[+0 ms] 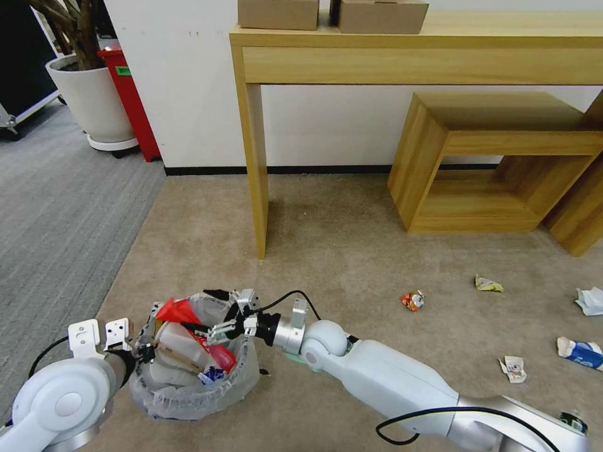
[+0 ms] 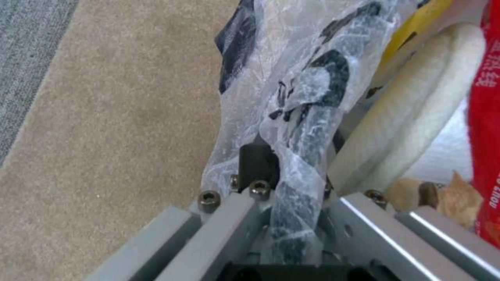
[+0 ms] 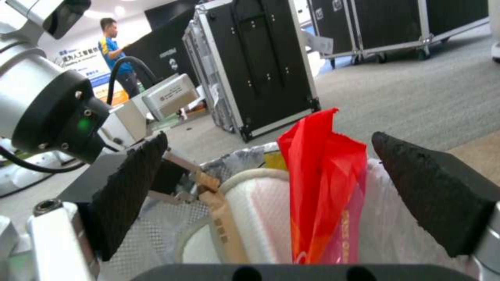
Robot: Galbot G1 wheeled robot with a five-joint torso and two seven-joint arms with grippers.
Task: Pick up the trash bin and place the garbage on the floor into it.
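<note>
At lower left, the left gripper [image 1: 146,353] clamps the bag-lined trash bin's [image 1: 188,402] rim; the right gripper [image 1: 217,331], fingers apart, has apparently just dropped a red plastic wrapper [image 3: 320,187]; next, the crumpled red-orange scrap [image 1: 412,301] needs fetching.

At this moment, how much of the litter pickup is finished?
Partly done. The trash bin, gripped at its rim by the left gripper, already holds slippers and a red wrapper. The right gripper is open over it. Six pieces of garbage remain on the floor.
</note>
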